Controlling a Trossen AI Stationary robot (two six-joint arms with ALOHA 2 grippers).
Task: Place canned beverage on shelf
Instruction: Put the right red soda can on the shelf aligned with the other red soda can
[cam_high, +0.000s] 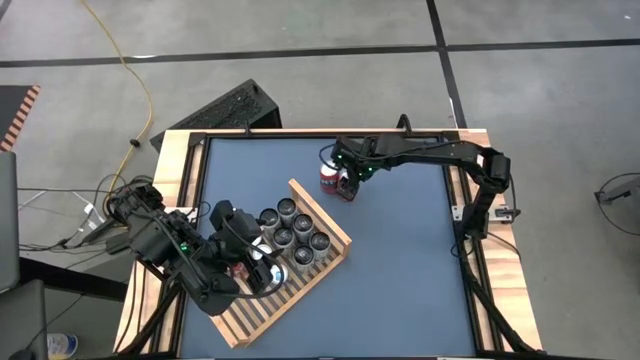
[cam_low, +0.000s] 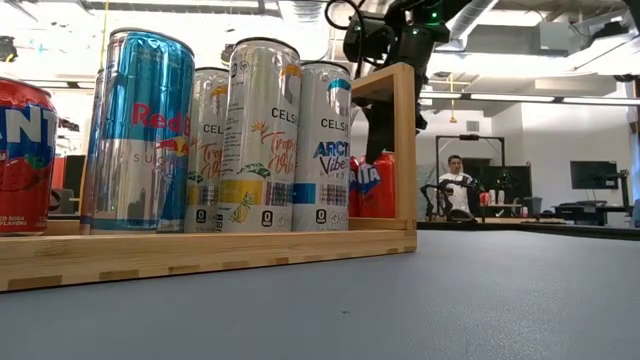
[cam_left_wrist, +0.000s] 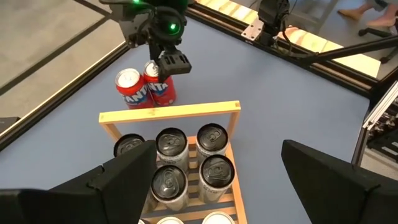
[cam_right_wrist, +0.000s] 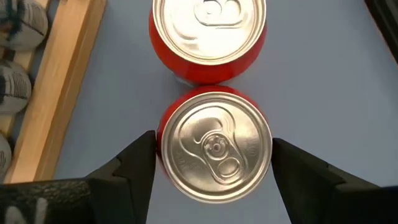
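Two red cans stand upright, side by side, on the blue table beyond the shelf's far frame (cam_left_wrist: 171, 113). My right gripper (cam_right_wrist: 214, 158) points down over the can nearer to it (cam_right_wrist: 214, 146), open, with one finger on each side of the can's top. I cannot tell whether the fingers touch it. The other red can (cam_right_wrist: 208, 37) stands just beyond. The shelf (cam_high: 335, 235), a light wooden slatted rack, lies flat and holds several upright cans (cam_high: 295, 228). My left gripper (cam_high: 250, 262) hovers open above the shelf's near-left part, with nothing between its fingers.
The table has a raised wooden rim (cam_high: 185, 170). Tall silver and blue cans (cam_low: 250, 135) fill the shelf's far end, and a red can (cam_low: 20, 155) stands on it farther left. Bare blue table surface (cam_high: 410, 260) lies to the right of the shelf.
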